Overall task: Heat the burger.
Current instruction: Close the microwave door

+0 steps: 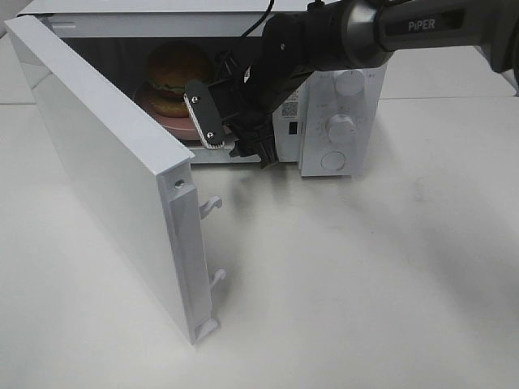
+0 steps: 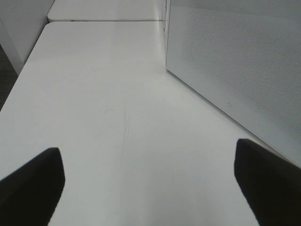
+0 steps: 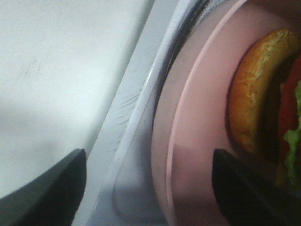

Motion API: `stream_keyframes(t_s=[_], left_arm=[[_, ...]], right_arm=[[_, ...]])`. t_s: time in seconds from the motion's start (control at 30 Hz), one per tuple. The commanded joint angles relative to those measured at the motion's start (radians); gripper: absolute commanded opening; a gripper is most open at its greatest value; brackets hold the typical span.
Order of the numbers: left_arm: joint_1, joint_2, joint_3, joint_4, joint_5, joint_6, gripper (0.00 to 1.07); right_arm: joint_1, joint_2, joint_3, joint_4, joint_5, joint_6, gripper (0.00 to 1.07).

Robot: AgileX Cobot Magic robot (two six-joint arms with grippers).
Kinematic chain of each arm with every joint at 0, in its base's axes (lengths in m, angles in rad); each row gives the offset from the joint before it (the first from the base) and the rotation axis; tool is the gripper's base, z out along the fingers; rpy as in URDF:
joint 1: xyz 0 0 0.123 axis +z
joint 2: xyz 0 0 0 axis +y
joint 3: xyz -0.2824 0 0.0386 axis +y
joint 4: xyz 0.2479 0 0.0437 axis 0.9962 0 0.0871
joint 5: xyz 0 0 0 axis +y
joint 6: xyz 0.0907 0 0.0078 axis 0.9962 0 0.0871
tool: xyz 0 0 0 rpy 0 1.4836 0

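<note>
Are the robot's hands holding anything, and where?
Nothing is held. The right gripper is open at the rim of the pink plate; the left gripper open over the table.

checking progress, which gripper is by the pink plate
The black right gripper, open at the round pink plate's rim; the left gripper is over white table.

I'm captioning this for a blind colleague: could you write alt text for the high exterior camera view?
A burger on a pink plate sits inside a white microwave whose door stands wide open. The right tool, open, hangs at the oven's mouth by the plate's rim. Everything stands on a white table.
</note>
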Motion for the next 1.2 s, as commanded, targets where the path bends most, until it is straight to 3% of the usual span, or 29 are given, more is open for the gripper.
stream_keyframes(t_s=[0.03,0.43,1.2], left_arm=[[0.005,-0.020,0.003,0.004,-0.003,0.000,0.90],[0.005,-0.020,0.003,0.004,-0.003,0.000,0.90],[0.005,-0.020,0.003,0.004,-0.003,0.000,0.90]], right_arm=[[-0.006,-0.054,0.052,0.014,-0.031,0.003,0.78],[-0.006,-0.162,0.204,0.014,-0.101,0.004,0.77],[-0.009,-0.458,0.597,0.014,-0.214,0.021,0.76]])
